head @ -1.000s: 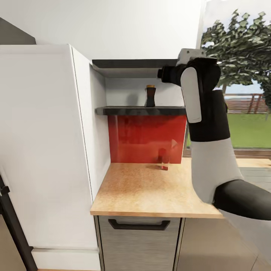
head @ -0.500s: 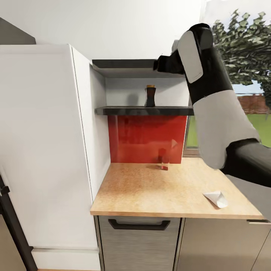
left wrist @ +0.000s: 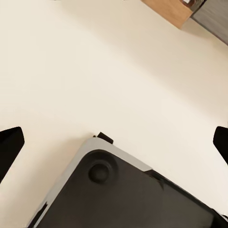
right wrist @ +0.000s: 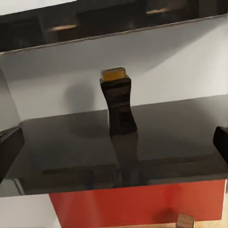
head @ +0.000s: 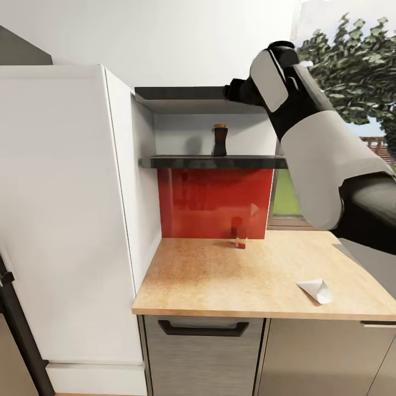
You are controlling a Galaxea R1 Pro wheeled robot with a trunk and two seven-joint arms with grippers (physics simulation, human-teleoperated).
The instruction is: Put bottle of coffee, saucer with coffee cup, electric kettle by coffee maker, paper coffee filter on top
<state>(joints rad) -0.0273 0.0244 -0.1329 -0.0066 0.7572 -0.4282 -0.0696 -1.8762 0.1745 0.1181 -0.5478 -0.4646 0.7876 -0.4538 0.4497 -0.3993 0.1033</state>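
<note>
Right gripper [right wrist: 114,142] spread wide, higher than the bottle of coffee [head: 219,139] on the kitchen shelf [head: 212,161].

From the head, the right arm reaches to the thicker upper shelf's [head: 187,93] front edge; the bottle stands alone mid-shelf, the paper coffee filter [head: 315,289] lies near the kitchen countertop's [head: 220,275] front edge. Right wrist view: dark fingertips [right wrist: 10,147] flank the frame, bare shelf lies all round the bottle. Left wrist view: left gripper [left wrist: 114,142] likewise open above pale floor.
</note>
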